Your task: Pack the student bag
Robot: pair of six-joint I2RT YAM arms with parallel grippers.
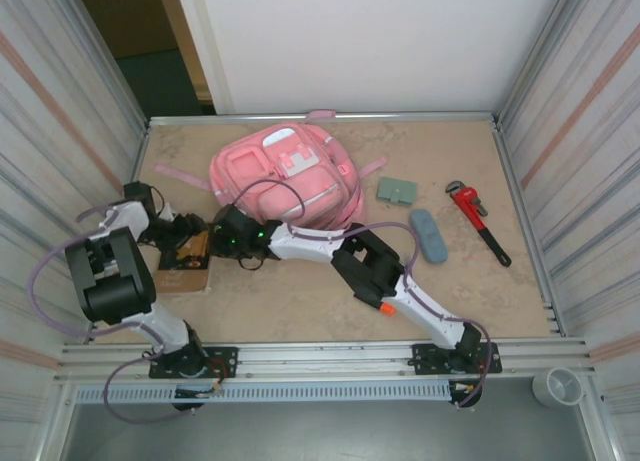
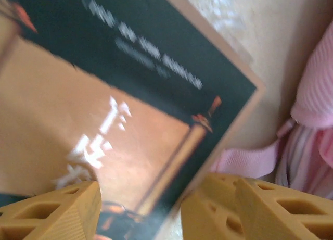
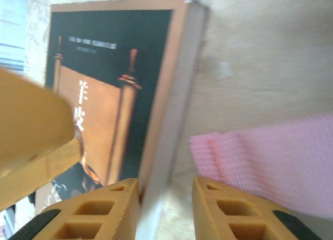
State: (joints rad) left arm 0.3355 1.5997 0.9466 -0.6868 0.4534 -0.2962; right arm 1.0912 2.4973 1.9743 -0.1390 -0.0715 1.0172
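The student bag (image 1: 285,176) lies flat at the back middle of the table, pink with white patches. One of its pink straps (image 3: 270,167) reaches toward a book (image 1: 185,266) with a dark cover and an orange scroll picture, lying flat at the left. Both grippers hang low over this book. In the left wrist view my left gripper (image 2: 145,209) is open, its jaws wide apart across the book's corner (image 2: 130,120). My right gripper (image 3: 165,198) is open too: one finger (image 3: 104,209) rests against the book's page edge and the other stands over bare table beside the strap.
Right of the bag lie a green pouch (image 1: 396,190), a grey-blue case (image 1: 427,236) and a red pipe wrench (image 1: 478,221). Pale striped walls close in both sides of the table (image 1: 300,301). A tape roll (image 1: 556,386) sits beyond the front rail at the right.
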